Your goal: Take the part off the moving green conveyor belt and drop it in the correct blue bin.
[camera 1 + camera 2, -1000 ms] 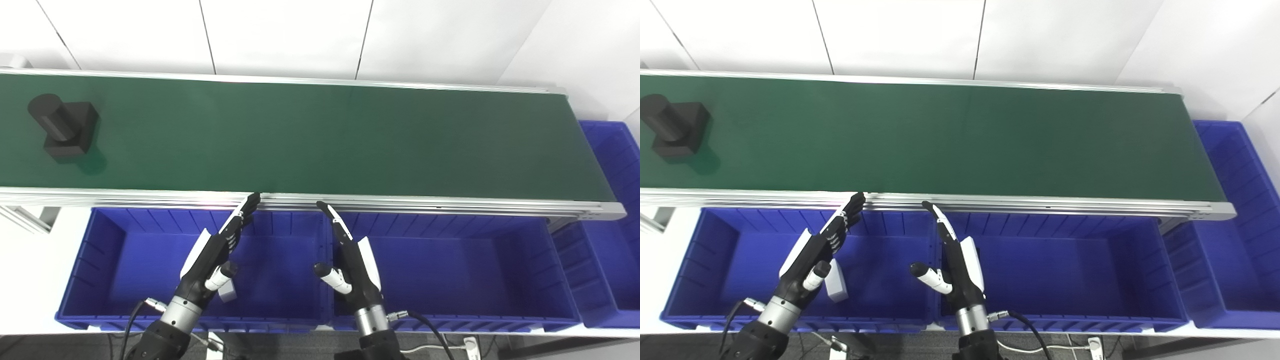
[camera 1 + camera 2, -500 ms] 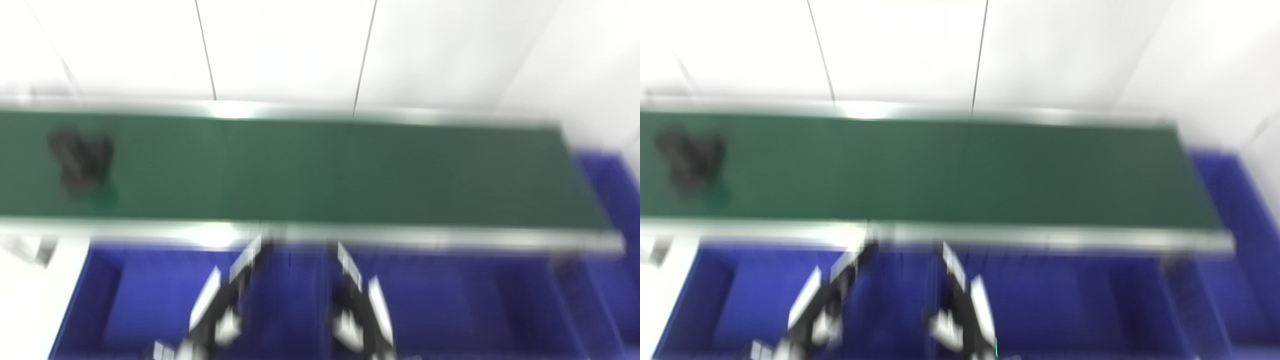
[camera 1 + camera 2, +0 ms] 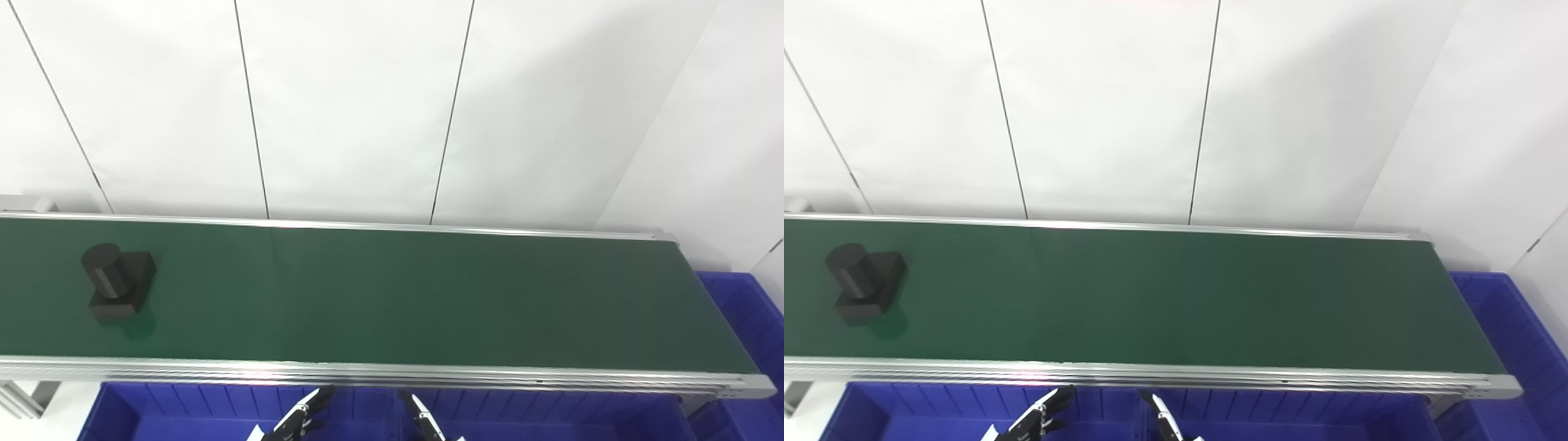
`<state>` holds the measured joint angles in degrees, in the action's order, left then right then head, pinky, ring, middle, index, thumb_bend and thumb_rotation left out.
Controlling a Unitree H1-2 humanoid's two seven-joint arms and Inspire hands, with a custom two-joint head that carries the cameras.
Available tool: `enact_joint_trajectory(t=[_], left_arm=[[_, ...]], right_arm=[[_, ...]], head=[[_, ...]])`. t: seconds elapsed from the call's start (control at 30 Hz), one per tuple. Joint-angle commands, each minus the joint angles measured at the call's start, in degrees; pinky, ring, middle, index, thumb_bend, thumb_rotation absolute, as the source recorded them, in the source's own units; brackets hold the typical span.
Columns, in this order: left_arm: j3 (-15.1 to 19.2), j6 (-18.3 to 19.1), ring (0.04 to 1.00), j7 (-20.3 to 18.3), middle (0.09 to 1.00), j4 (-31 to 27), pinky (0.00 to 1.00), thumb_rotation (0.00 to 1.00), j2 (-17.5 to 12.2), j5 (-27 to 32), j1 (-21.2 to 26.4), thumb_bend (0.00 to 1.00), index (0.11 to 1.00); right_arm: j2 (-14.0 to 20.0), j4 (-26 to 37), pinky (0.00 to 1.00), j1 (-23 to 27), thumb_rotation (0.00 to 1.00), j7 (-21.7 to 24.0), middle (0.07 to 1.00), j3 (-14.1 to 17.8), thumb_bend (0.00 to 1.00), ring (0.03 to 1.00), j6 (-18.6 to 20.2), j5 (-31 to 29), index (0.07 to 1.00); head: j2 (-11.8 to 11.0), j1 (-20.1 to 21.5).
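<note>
Peeking at the bottom edge, both hands' fingertips (image 3: 315, 395) only (grip unreadable), black part (image 3: 117, 286) far left.

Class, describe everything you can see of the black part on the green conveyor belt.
The black part is matt and dark: a round cylinder rising from a square block base. It stands upright near the left end of the green conveyor belt, resting on the belt by its base. Nothing else touches it; no hand is near it.

Green conveyor belt (image 3: 398, 294) – black part (image 3: 117, 286) (far left) on it.
</note>
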<state>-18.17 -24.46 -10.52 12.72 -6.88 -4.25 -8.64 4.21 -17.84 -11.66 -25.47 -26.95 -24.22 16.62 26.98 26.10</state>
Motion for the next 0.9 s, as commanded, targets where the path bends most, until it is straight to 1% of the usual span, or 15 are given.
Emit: enact_joint_trajectory(t=[0.0,0.03,0.07,0.1,0.17,0.23,0.27,0.3,0.33,0.37,0.43,0.53,0.57,0.7,0.87], left_arm=[[-0.25,-2.46,0.926,0.9,0.932,-1.19,0.85,1.0,-0.15,-0.32,0.73,1.0,0.896],[-0.26,-2.46,0.926,0.87,0.931,-1.22,0.85,1.0,-0.16,-0.26,0.73,1.0,0.896],[-0.31,-2.46,0.925,0.85,0.931,-1.28,0.85,1.0,-0.24,-0.22,0.78,1.0,0.896],[-0.34,-2.46,0.927,0.84,0.932,-1.32,0.85,1.0,-0.3,-0.2,0.83,1.0,0.898],[-0.24,-2.46,0.929,0.76,0.932,-1.68,0.85,1.0,-0.4,-0.2,0.81,1.0,0.9],[-0.05,-2.45,0.931,0.65,0.933,-2.34,0.86,1.0,-0.41,-0.17,0.8,1.0,0.902],[0.06,-2.45,0.931,0.5,0.934,-2.75,0.86,1.0,-0.37,0.06,0.8,1.0,0.903],[0.15,-2.45,0.937,0.35,0.937,-3.14,0.88,1.0,-0.32,0.23,0.78,1.0,0.907],[0.23,-2.45,0.94,0.21,0.94,-3.72,0.89,1.0,-0.28,0.33,0.75,1.0,0.91],[0.31,-2.45,0.942,0.13,0.941,-4.1,0.89,1.0,-0.24,0.36,0.71,1.0,0.912],[0.44,-2.45,0.951,-0.11,0.947,-4.92,0.9,1.0,-0.09,0.44,0.68,1.0,0.923],[0.59,-2.43,0.966,-0.39,0.954,-5.39,0.93,1.0,0.27,0.51,0.9,1.0,0.93],[0.63,-2.41,0.967,-0.46,0.955,-5.46,0.93,1.0,0.38,0.46,0.97,1.0,0.93],[0.76,-2.41,0.961,-0.3,0.95,-5.15,0.92,1.0,0.74,0.15,1.18,1.0,0.923],[0.88,-2.36,0.96,-0.29,0.948,-4.8,0.91,1.0,1.04,0.11,1.21,1.0,0.92]], right_arm=[[-0.4,1.29,0.93,0.44,1.0,-1.13,0.945,-0.46,1.0,0.953,-2.7,-0.04,0.923],[-0.38,1.37,0.93,0.44,1.0,-1.16,0.944,-0.5,1.0,0.953,-2.7,-0.07,0.923],[-0.4,1.54,0.93,0.42,1.0,-1.06,0.945,-0.5,1.0,0.954,-2.7,-0.2,0.923],[-0.42,1.65,0.94,0.4,1.0,-0.96,0.945,-0.48,1.0,0.956,-2.7,-0.31,0.924],[-0.53,2.07,0.95,0.34,1.0,-0.86,0.945,-0.32,1.0,0.96,-2.69,-0.12,0.926],[-0.53,2.5,0.96,0.41,1.0,-0.63,0.946,-0.07,1.0,0.965,-2.69,0.34,0.932],[-0.54,2.96,0.96,0.31,1.0,-0.27,0.947,0.22,1.0,0.967,-2.67,0.35,0.935],[-0.56,3.44,0.96,0.18,1.0,0.1,0.947,0.49,1.0,0.967,-2.66,0.33,0.937],[-0.55,4.17,0.96,-0.02,1.0,0.66,0.948,0.84,1.0,0.968,-2.67,0.22,0.939],[-0.57,4.69,0.96,-0.22,1.0,1.35,0.949,1.27,1.0,0.968,-2.67,0.0,0.941],[-0.53,6.1,0.95,-0.67,1.0,2.85,0.946,2.17,0.99,0.968,-2.63,-0.55,0.938],[-0.77,7.76,0.95,-1.15,1.0,5.11,0.939,3.64,0.99,0.961,-2.45,-1.22,0.926],[-0.89,8.24,0.95,-1.3,1.0,5.82,0.938,4.11,0.99,0.96,-2.35,-1.35,0.924],[-1.62,9.58,0.94,-1.72,1.0,7.87,0.932,5.76,0.97,0.955,-2.09,-1.18,0.917],[-2.48,10.22,0.91,-2.25,1.0,9.82,0.936,7.35,0.97,0.942,-1.95,-0.88,0.919]], head=[[0.46,-0.1],[0.46,-0.1],[1.7,0.18],[1.7,0.18],[3.3,0.75],[5.46,1.27],[6.99,1.53],[7.73,1.63],[9.79,1.67],[9.79,1.67],[11.96,1.06],[12.89,0.59],[13.6,0.22],[13.97,-0.19],[13.73,-0.37]])
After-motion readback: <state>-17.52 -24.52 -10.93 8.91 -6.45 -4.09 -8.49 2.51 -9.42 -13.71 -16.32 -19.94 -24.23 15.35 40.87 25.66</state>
